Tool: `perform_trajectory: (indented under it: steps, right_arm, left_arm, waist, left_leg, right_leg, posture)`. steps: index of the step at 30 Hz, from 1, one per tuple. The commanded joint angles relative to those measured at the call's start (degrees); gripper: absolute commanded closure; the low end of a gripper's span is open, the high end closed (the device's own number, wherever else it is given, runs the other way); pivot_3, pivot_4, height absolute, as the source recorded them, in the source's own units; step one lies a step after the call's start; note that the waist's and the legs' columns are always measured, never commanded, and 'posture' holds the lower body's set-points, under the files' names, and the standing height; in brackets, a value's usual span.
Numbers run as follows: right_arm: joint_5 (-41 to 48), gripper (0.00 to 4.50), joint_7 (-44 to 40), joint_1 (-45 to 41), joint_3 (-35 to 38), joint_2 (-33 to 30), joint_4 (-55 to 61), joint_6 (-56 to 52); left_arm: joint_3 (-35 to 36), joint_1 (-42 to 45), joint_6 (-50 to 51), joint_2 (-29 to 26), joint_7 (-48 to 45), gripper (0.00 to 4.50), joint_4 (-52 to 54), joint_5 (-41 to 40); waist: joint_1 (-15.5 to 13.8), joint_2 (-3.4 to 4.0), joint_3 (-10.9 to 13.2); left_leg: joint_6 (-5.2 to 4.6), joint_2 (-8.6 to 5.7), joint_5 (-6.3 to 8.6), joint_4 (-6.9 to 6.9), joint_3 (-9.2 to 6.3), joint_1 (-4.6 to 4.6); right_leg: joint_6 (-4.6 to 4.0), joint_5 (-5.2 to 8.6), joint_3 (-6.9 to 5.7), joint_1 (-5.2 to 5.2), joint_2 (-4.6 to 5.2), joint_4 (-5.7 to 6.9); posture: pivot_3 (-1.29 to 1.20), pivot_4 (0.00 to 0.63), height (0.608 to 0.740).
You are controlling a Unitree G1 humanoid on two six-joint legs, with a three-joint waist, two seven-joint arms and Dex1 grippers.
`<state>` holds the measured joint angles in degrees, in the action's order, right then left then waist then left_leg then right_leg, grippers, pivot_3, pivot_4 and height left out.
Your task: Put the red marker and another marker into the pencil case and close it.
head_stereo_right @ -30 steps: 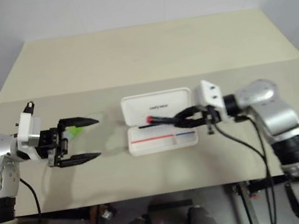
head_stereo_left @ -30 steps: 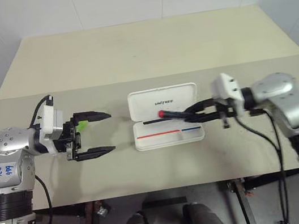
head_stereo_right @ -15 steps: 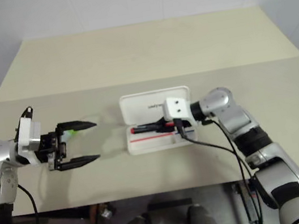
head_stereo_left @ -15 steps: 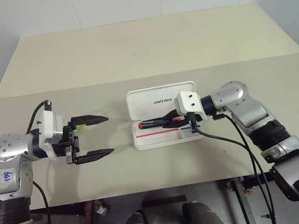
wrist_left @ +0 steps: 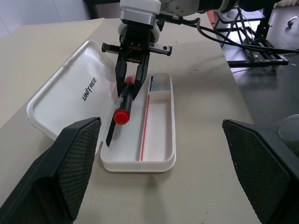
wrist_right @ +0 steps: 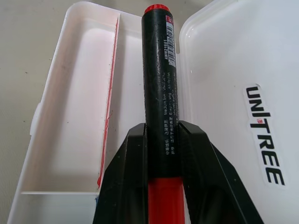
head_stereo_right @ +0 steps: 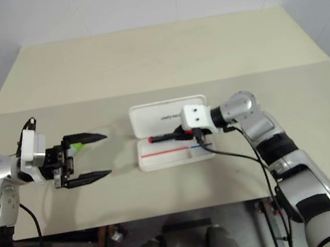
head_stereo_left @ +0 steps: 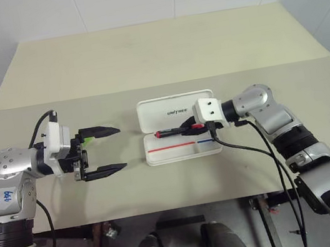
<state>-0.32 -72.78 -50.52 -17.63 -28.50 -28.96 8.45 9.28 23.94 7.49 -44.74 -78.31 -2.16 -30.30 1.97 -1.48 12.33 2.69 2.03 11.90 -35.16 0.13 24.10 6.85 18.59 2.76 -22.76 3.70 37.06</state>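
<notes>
Lowered cylindrical red marker [wrist_left: 122, 104], glossy pencil case [wrist_left: 161, 140]

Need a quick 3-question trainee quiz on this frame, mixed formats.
1. True or false: the pencil case lies shut.
2. What do the right gripper fingers hold? A) the red marker B) the green marker C) nothing
3. Fill in: the left gripper fingers stand ____, with the green marker beside them on the table.

Key:
1. False, the lid is folded back.
2. A, over the case's open tray.
3. Open, holding nothing.
</notes>
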Motion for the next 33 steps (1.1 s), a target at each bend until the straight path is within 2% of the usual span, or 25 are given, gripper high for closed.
perform_trajectory:
  steps: [1,5,8,14,16,19,23,28,33]
  right_arm:
    - [1.3,2.51,-1.2,-0.9,1.2,-0.3,1.4,-0.5]
    - [2.7,1.1,-1.4,-0.9,2.2,0.0,2.7,-1.1]
    - [6.4,0.08,-1.7,-0.8,3.9,0.8,5.7,-5.4]
    - [14.8,0.03,-4.5,0.7,7.0,0.7,13.3,-14.4]
    - [20.5,0.03,-7.5,2.9,8.7,0.1,17.9,-17.5]
    - [26.2,0.03,-7.9,5.9,11.6,-0.4,24.3,-20.9]
    - [28.4,0.03,-5.2,7.6,14.3,-1.0,28.2,-21.8]
    - [29.0,0.03,-3.4,8.6,17.0,-2.8,30.1,-21.8]
    - [29.7,0.03,-2.0,8.6,19.5,-3.9,30.7,-21.3]
  left_arm:
    - [1.3,0.7,-0.1,-0.5,0.3,0.0,1.9,-1.3]
    - [1.3,0.8,-0.2,-0.4,0.3,0.0,1.8,-1.3]
    - [1.3,0.8,-0.2,-0.4,0.4,0.0,2.0,-1.3]
    - [0.9,0.5,0.3,-1.5,0.7,0.0,2.1,-0.2]
    - [0.5,0.2,-0.4,-3.0,1.7,0.0,1.1,2.5]
    - [0.4,-0.2,-2.6,-5.3,5.5,0.0,-0.9,8.4]
    - [1.3,-0.9,-1.5,-7.8,11.4,0.0,-1.9,13.2]
    - [1.6,-1.5,5.3,-11.1,17.6,0.0,-4.2,17.2]
    - [1.2,-0.6,9.7,-13.5,21.4,0.0,-10.2,20.1]
  waist:
    - [0.0,0.0,0.0]
    - [0.0,0.0,0.0]
    - [0.1,0.0,0.0]
    - [-0.1,0.0,0.0]
    - [-0.2,0.0,0.0]
    - [-0.2,0.0,0.0]
    - [-0.1,0.0,0.0]
    - [-0.2,-0.01,0.0]
    - [-0.1,-0.01,0.0]
  left_leg:
    - [0.0,0.0,0.0,0.0,0.0,0.0]
    - [0.0,0.0,0.0,0.0,0.0,0.0]
    - [0.0,0.01,0.0,0.0,0.0,0.0]
    - [0.0,0.04,0.0,0.0,-0.01,0.0]
    - [0.0,0.04,0.0,0.0,-0.01,0.0]
    - [-0.01,0.05,0.01,0.02,-0.02,0.01]
    - [-0.01,0.03,0.01,0.01,0.02,0.0]
    - [-0.01,0.12,0.01,0.03,0.02,-0.02]
    - [-0.02,0.13,0.02,0.06,0.08,-0.01]
  right_leg:
    - [0.0,0.0,0.0,0.0,0.0,0.0]
    - [0.0,0.0,0.01,0.0,-0.01,0.02]
    - [0.0,0.0,0.0,0.0,-0.01,0.02]
    - [0.0,0.0,0.0,0.0,-0.02,0.03]
    - [0.0,0.0,0.0,0.0,-0.02,0.03]
    - [0.0,0.0,-0.01,0.0,-0.03,-0.01]
    - [-0.01,-0.01,0.02,0.0,0.01,-0.02]
    - [-0.07,-0.03,0.0,-0.02,-0.08,-0.01]
    - [-0.07,-0.03,0.03,-0.05,-0.08,-0.03]
  posture:
    - [0.0,0.15,0.74]
    - [0.0,0.15,0.74]
    - [0.0,0.15,0.74]
    - [0.0,0.15,0.74]
    - [0.0,0.15,0.74]
    - [0.0,0.15,0.74]
    - [0.0,0.15,0.74]
    - [0.0,0.15,0.74]
    - [0.0,0.15,0.74]
